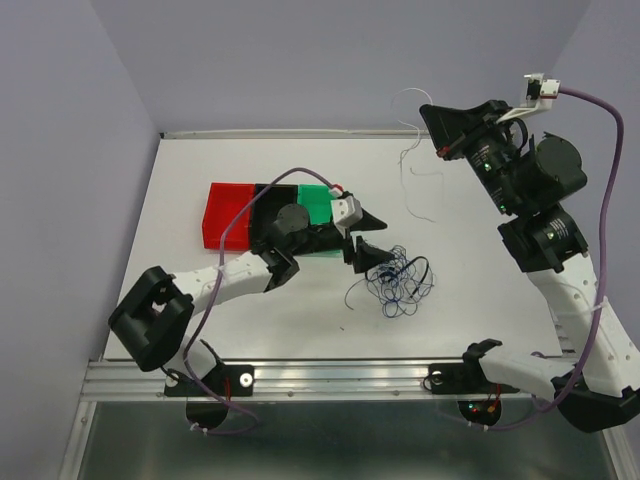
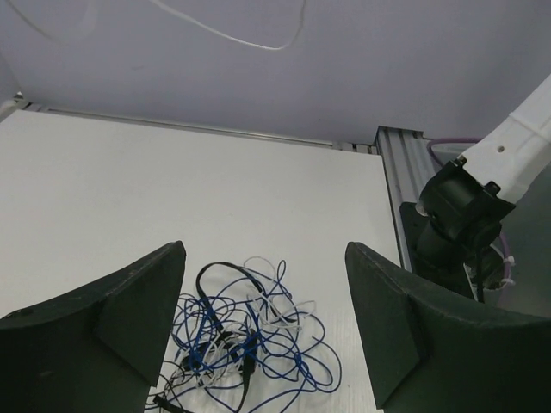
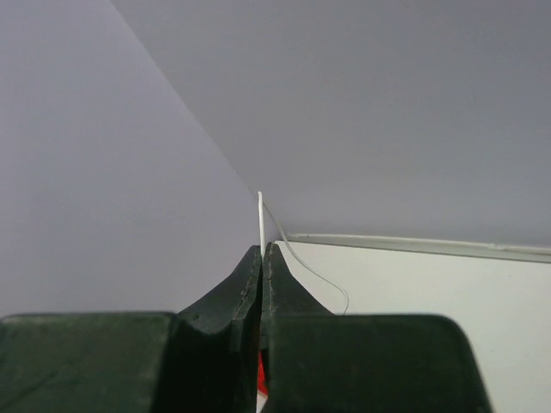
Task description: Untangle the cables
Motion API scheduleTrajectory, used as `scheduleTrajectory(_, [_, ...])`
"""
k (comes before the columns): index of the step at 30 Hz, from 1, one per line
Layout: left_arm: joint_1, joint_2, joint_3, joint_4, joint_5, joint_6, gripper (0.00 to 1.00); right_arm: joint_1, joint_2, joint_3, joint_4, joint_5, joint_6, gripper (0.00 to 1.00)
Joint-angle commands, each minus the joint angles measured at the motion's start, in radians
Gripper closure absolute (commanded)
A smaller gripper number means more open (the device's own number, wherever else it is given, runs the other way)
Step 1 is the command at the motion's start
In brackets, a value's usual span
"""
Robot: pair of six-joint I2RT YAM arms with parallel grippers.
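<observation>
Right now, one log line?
left gripper: open, aimed at tangle of thin blue, black, white wires | right gripper: shut on thin white wire, aloft

I see a white table [image 1: 300,325] with a metal rail [image 1: 340,375] along its near edge. A tray block [image 1: 228,215] in red, black and green sits left of centre, toward the back. A loose tangle of cables [image 1: 398,282], blue, black and white, lies right of centre, near the block but apart from it. A white cable [image 1: 405,190] trails over the back right. I cannot tell whether it touches the surface.

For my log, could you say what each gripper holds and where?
Right gripper pinches the white cable; where along it is unclear. Left gripper, open, holds nothing.
</observation>
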Motion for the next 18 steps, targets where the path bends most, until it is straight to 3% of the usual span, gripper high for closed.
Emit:
scheduleTrajectory(1, [-0.034, 0.081, 0.071, 0.095, -0.072, 0.004, 0.15, 0.009, -0.019, -0.023, 0.084, 0.029, 0.008, 0.99])
scheduleTrajectory(8, [-0.043, 0.199, 0.118, 0.177, -0.138, -0.055, 0.15, 0.009, -0.056, -0.097, 0.177, 0.019, 0.023, 0.99])
scheduleTrajectory(14, [-0.041, 0.135, 0.016, 0.248, -0.273, -0.036, 0.11, 0.009, -0.045, -0.163, 0.2, -0.02, 0.054, 0.99])
scheduleTrajectory(18, [-0.04, 0.072, -0.047, 0.268, -0.449, -0.029, 0.09, 0.01, -0.051, -0.232, 0.222, -0.04, 0.054, 0.99])
